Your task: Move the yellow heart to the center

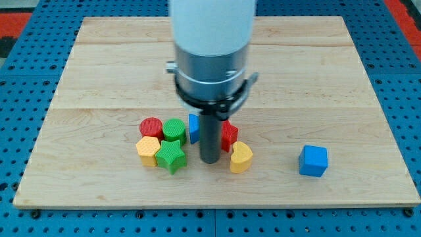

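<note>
The yellow heart (241, 157) lies on the wooden board (217, 72) below the board's middle, toward the view's bottom. My tip (209, 160) rests on the board just to the heart's left, a small gap apart. The rod and the arm's wide grey and white body hide the board's middle behind them. A red block (229, 135) sits right above the heart, partly hidden by the rod.
A blue block (193, 128) peeks out left of the rod. Further left is a tight cluster: red cylinder (150, 128), green cylinder (174, 130), yellow hexagon (148, 150), green star (171, 157). A blue cube (313, 160) stands alone at the right.
</note>
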